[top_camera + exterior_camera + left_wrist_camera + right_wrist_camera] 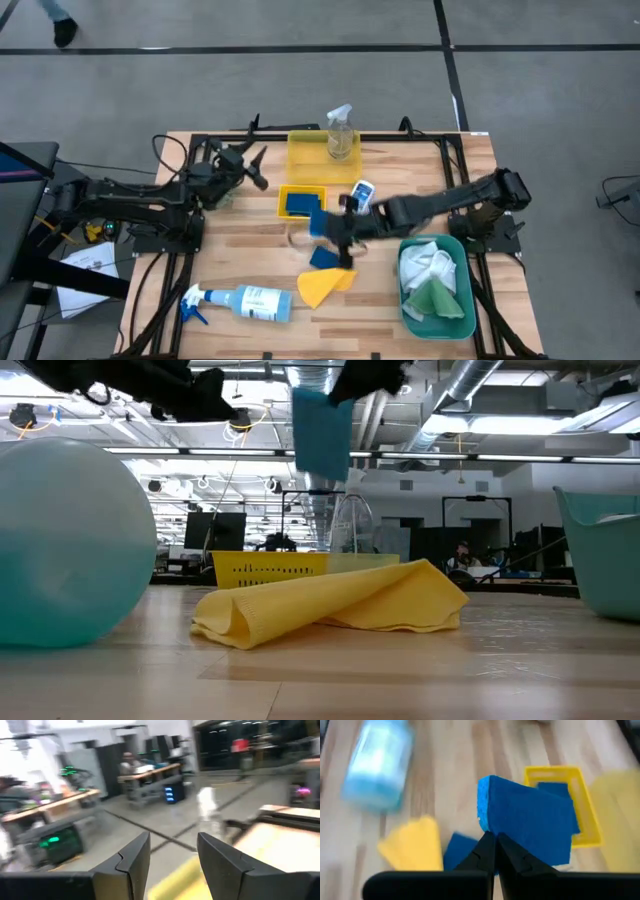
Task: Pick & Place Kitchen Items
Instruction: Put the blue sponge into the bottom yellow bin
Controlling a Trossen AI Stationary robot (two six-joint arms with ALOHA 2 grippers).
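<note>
On your far left the left gripper [258, 168] hangs over the back-left part of the counter [250, 255], its fingers [134, 862] parted with nothing between them, pointing out toward the room. In front of it, near the counter's front edge, you have the blue-white spray bottle [240, 301] lying on its side. Just right of that lies the yellow cloth [325, 286], folded loosely on the wood, with a blue sponge [323, 257] resting at its back edge. Behind those sits the small yellow tray [290, 189] with another blue sponge [299, 204] lying inside it. Farther back, the larger yellow tray [305, 155] holds the clear spray bottle [341, 132] standing upright. Your right gripper [335, 226] reaches in over the middle of the counter, its fingers clenched on the edge of a third blue sponge [530, 822], which hangs lifted clear of the wood, beside the small tray and above the area of the loose sponge and cloth. A small white blue-capped bottle [362, 192] lies just behind the right arm. On your right the teal bin [460, 318] holds the white cloth [425, 265] and the green cloth [434, 298].
</note>
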